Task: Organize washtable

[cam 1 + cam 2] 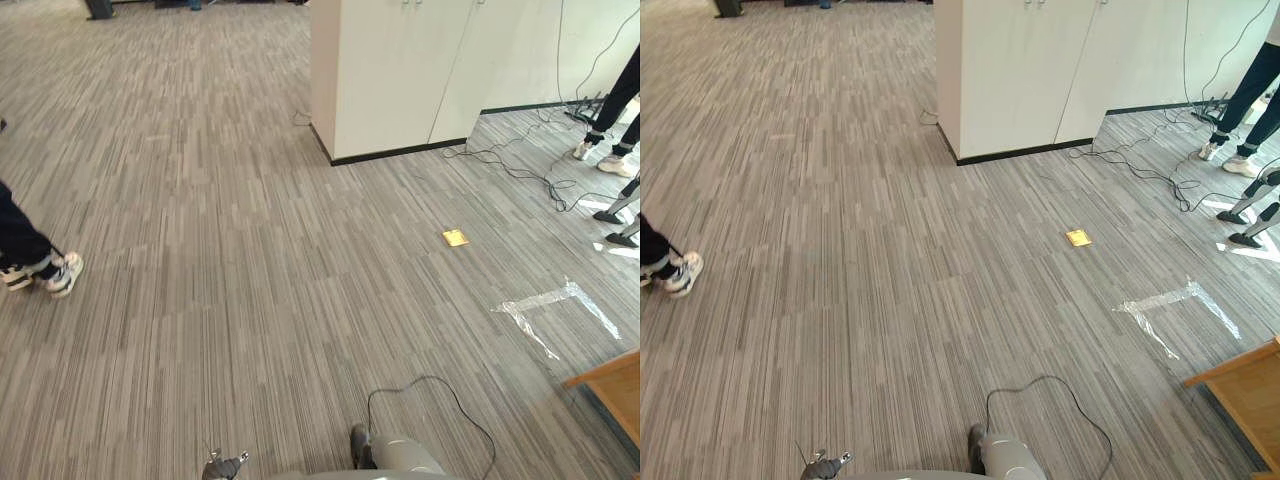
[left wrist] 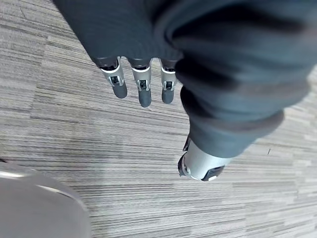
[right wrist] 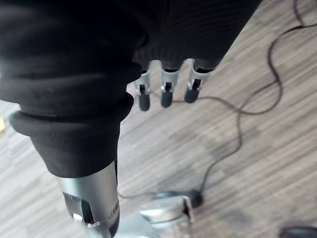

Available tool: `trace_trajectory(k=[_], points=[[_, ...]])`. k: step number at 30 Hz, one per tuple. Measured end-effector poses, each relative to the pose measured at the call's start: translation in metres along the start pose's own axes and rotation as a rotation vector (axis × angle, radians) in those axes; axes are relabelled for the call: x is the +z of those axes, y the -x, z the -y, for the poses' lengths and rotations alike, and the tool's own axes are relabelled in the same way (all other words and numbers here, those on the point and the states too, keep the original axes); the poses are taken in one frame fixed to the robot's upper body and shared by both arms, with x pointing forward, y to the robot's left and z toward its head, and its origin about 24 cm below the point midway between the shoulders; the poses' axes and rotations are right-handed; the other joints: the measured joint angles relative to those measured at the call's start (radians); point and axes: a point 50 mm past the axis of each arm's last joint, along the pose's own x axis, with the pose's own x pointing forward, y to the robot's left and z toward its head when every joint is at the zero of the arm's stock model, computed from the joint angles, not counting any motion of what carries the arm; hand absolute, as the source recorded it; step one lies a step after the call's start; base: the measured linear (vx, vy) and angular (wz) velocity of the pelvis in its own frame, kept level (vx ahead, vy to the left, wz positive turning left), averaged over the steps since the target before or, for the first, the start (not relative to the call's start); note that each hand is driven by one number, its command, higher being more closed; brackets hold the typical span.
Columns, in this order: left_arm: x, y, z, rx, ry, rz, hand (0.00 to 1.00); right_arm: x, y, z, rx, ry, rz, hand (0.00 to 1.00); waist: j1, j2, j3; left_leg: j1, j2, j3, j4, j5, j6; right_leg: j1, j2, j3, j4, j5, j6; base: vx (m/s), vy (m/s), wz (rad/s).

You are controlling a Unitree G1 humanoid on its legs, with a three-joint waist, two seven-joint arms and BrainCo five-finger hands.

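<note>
My left hand (image 2: 143,89) hangs over grey striped carpet, its fingers straight and its thumb (image 2: 200,166) apart, holding nothing. My right hand (image 3: 166,94) hangs the same way over the carpet, with relaxed fingers and an empty thumb (image 3: 91,208). A light wooden table corner (image 1: 612,385) juts in at the lower right edge of the eye views.
A white cabinet (image 1: 400,70) stands ahead to the right, with cables (image 1: 500,160) trailing on the floor beside it. A small yellow square (image 1: 455,237) and clear tape marks (image 1: 550,305) lie on the carpet. One person's shoes (image 1: 45,272) are at the left, other people's legs (image 1: 610,130) at the far right.
</note>
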Motion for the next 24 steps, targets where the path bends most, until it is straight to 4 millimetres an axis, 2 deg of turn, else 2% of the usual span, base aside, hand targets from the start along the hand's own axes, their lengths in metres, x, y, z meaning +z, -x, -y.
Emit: trace_trajectory(k=[2, 4, 5, 6, 7, 8, 9, 10, 11, 12, 13, 14, 15, 16, 17, 18, 19, 20, 21, 22, 24], points=[[0.006, -0.001, -0.004, 0.007, -0.006, 0.025, 0.00, 0.002, -0.001, -0.004, 0.013, 0.016, -0.005, 0.00, 0.023, -0.031, 0.026, -0.096, 0.092, 0.073, 0.161, -0.064, 0.075, 0.129, -0.007, 0.044, -0.033, -0.067, -0.014, 0.57, -0.100, -0.25], [0.005, -0.001, -0.007, 0.000, -0.049, 0.026, 0.00, 0.007, -0.004, -0.005, 0.011, 0.022, -0.004, 0.00, 0.040, -0.040, 0.028, -0.167, 0.092, 0.074, 0.139, -0.116, 0.053, 0.215, -0.042, 0.074, -0.054, -0.110, -0.003, 0.50, -0.005, -0.36], [0.002, 0.000, -0.007, -0.010, -0.081, 0.025, 0.00, 0.019, -0.007, -0.006, 0.014, 0.043, 0.025, 0.00, 0.038, -0.041, 0.031, -0.215, 0.072, 0.080, 0.059, -0.143, 0.027, 0.258, -0.069, 0.091, -0.060, -0.150, 0.007, 0.42, 0.061, -0.28], [0.003, 0.000, -0.005, -0.015, -0.087, 0.025, 0.00, 0.024, -0.008, -0.006, 0.014, 0.044, 0.037, 0.00, 0.036, -0.039, 0.032, -0.234, 0.061, 0.082, -0.002, -0.156, 0.017, 0.274, -0.084, 0.099, -0.059, -0.165, 0.014, 0.42, 0.129, -0.22], [0.001, 0.000, -0.005, -0.018, -0.098, 0.021, 0.00, 0.031, -0.010, -0.007, 0.016, 0.043, 0.054, 0.00, 0.039, -0.039, 0.031, -0.258, 0.025, 0.091, -0.172, -0.162, 0.008, 0.303, -0.117, 0.109, -0.059, -0.196, 0.033, 0.44, 0.186, -0.20], [0.001, 0.000, -0.004, -0.029, -0.127, 0.026, 0.00, 0.036, -0.011, -0.008, 0.016, 0.046, 0.071, 0.00, 0.040, -0.039, 0.030, -0.260, -0.015, 0.098, -0.394, -0.155, -0.003, 0.322, -0.146, 0.113, -0.056, -0.239, 0.048, 0.45, 0.205, -0.18], [0.001, 0.001, -0.002, -0.038, -0.139, 0.029, 0.00, 0.039, -0.011, -0.008, 0.017, 0.052, 0.078, 0.00, 0.041, -0.036, 0.030, -0.264, -0.033, 0.089, -0.515, -0.143, -0.021, 0.329, -0.155, 0.117, -0.056, -0.262, 0.050, 0.47, 0.236, -0.13], [0.000, 0.001, 0.000, -0.051, -0.161, 0.030, 0.00, 0.041, -0.012, -0.010, 0.022, 0.066, 0.085, 0.00, 0.046, -0.023, 0.025, -0.274, -0.058, 0.046, -0.727, -0.108, -0.062, 0.342, -0.165, 0.125, -0.059, -0.297, 0.062, 0.51, 0.286, -0.14], [-0.002, 0.002, 0.002, -0.060, -0.175, 0.026, 0.00, 0.040, -0.011, -0.006, 0.017, 0.076, 0.081, 0.00, 0.055, -0.007, 0.014, -0.281, -0.064, -0.002, -0.822, -0.073, -0.082, 0.355, -0.163, 0.131, -0.069, -0.325, 0.075, 0.53, 0.319, -0.26], [-0.007, 0.003, 0.000, -0.066, -0.191, 0.013, 0.00, 0.035, -0.011, -0.004, 0.011, 0.083, 0.066, 0.00, 0.070, -0.016, -0.004, -0.301, -0.097, -0.010, -0.770, 0.015, -0.044, 0.376, -0.186, 0.159, -0.071, -0.362, 0.077, 0.59, 0.350, -0.25], [-0.009, 0.003, -0.005, -0.057, -0.202, 0.009, 0.00, 0.030, -0.010, -0.005, 0.017, 0.091, 0.050, 0.00, 0.077, -0.033, -0.021, -0.319, -0.121, -0.008, -0.735, 0.007, -0.033, 0.378, -0.205, 0.171, -0.066, -0.366, 0.091, 0.64, 0.334, -0.19], [-0.010, 0.002, -0.009, -0.047, -0.213, -0.003, 0.00, 0.025, -0.010, -0.007, 0.026, 0.107, 0.034, 0.00, 0.080, -0.056, -0.050, -0.346, -0.149, 0.010, -0.679, -0.026, 0.017, 0.362, -0.235, 0.215, -0.028, -0.355, 0.116, 0.78, 0.397, -0.05], [-0.010, 0.001, -0.010, -0.046, -0.217, -0.008, 0.00, 0.023, -0.009, -0.009, 0.030, 0.102, 0.027, 0.00, 0.081, -0.063, -0.054, -0.340, -0.168, 0.021, -0.662, -0.052, 0.055, 0.342, -0.247, 0.249, 0.033, -0.335, 0.153, 0.65, 0.332, 0.09], [-0.010, 0.000, -0.011, -0.045, -0.223, -0.016, 0.00, 0.017, -0.008, -0.010, 0.036, 0.080, 0.005, 0.00, 0.078, -0.071, -0.052, -0.301, -0.203, 0.024, -0.650, -0.088, 0.093, 0.309, -0.258, 0.286, 0.172, -0.288, 0.234, 0.69, 0.391, 0.08], [-0.011, 0.000, -0.015, -0.038, -0.232, -0.021, 0.00, 0.010, -0.007, -0.012, 0.037, 0.046, -0.020, 0.00, 0.077, -0.085, -0.050, -0.235, -0.235, 0.037, -0.676, -0.117, 0.110, 0.241, -0.251, 0.343, 0.399, -0.208, 0.306, 0.44, 0.249, 0.04], [-0.011, 0.000, -0.016, -0.040, -0.247, -0.020, 0.00, 0.008, -0.006, -0.013, 0.037, 0.023, -0.027, 0.00, 0.075, -0.091, -0.052, -0.196, -0.248, 0.045, -0.697, -0.128, 0.112, 0.205, -0.238, 0.370, 0.516, -0.160, 0.329, 0.60, 0.309, -0.11], [-0.013, 0.001, -0.016, -0.049, -0.276, -0.023, 0.00, 0.008, -0.006, -0.013, 0.036, 0.006, -0.022, 0.00, 0.056, -0.088, -0.050, -0.116, -0.267, 0.047, -0.736, -0.144, 0.117, 0.134, -0.217, 0.376, 0.712, -0.102, 0.354, 0.36, 0.172, -0.14], [-0.015, 0.001, -0.015, -0.058, -0.294, -0.026, 0.00, 0.010, -0.006, -0.013, 0.034, -0.001, -0.012, 0.00, 0.048, -0.082, -0.049, -0.075, -0.273, 0.046, -0.756, -0.147, 0.120, 0.102, -0.219, 0.343, 0.775, -0.106, 0.339, 0.58, 0.279, -0.17], [-0.018, 0.002, -0.013, -0.078, -0.326, -0.031, 0.00, 0.013, -0.007, -0.010, 0.026, -0.019, 0.005, 0.00, 0.033, -0.071, -0.038, 0.017, -0.280, 0.044, -0.808, -0.151, 0.123, 0.049, -0.239, 0.242, 0.827, -0.149, 0.263, 0.31, 0.149, -0.15], [-0.018, 0.002, -0.012, -0.085, -0.335, -0.032, 0.00, 0.013, -0.007, -0.009, 0.022, -0.027, 0.004, 0.00, 0.032, -0.058, -0.034, 0.051, -0.280, 0.043, -0.829, -0.154, 0.118, 0.035, -0.242, 0.210, 0.815, -0.170, 0.255, 0.44, 0.181, -0.15], [-0.006, -0.002, -0.008, -0.104, -0.341, -0.004, 0.00, 0.012, -0.006, -0.010, 0.020, -0.036, 0.000, 0.00, 0.030, -0.064, -0.031, 0.135, -0.279, 0.020, -0.866, -0.157, 0.115, -0.001, -0.246, 0.115, 0.689, -0.239, 0.243, 0.35, 0.087, 0.07]])
